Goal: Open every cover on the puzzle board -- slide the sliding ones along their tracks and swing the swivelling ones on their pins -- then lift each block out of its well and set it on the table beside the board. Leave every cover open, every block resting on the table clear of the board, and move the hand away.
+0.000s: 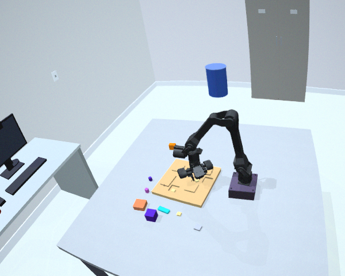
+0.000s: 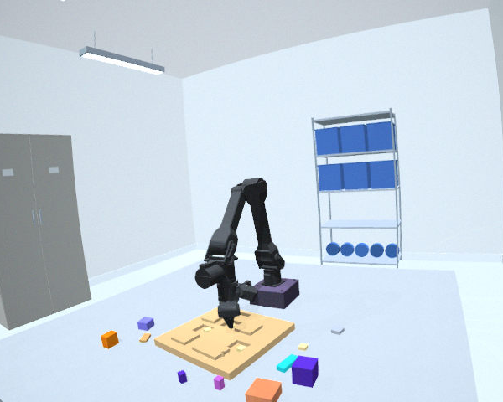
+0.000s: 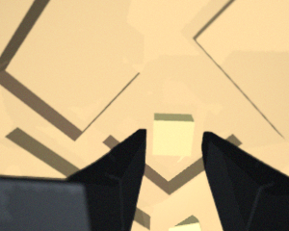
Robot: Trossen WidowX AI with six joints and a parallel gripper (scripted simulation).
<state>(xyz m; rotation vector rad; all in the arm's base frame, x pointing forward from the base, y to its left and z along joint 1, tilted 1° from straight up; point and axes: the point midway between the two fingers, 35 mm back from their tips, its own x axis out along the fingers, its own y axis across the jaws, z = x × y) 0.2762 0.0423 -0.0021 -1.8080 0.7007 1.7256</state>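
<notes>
The tan puzzle board (image 1: 203,190) (image 2: 269,332) (image 3: 159,29) lies flat, with raised cover panels, including a large one (image 2: 210,347) near its front. My gripper (image 1: 193,179) (image 2: 230,327) (image 3: 173,138) is partly open, low over the board. A pale yellow block (image 3: 173,138) shows between the fingertips, with a gap on each side, in an uncovered well. A second pale block (image 3: 185,227) shows at the wrist view's bottom edge. Another pale block (image 1: 173,190) (image 2: 241,347) sits in an uncovered well near a board corner. One more pale yellow block (image 1: 179,213) (image 2: 303,346) rests on the table.
Beside the board lie a cyan bar (image 1: 164,209) (image 2: 287,363), purple cube (image 1: 150,215) (image 2: 304,371), orange-red box (image 1: 140,204) (image 2: 263,390), magenta piece (image 1: 146,190) (image 2: 219,383), small purple piece (image 1: 150,179) (image 2: 182,377), grey slab (image 1: 198,227) (image 2: 337,330) and orange block (image 1: 172,146) (image 2: 109,339).
</notes>
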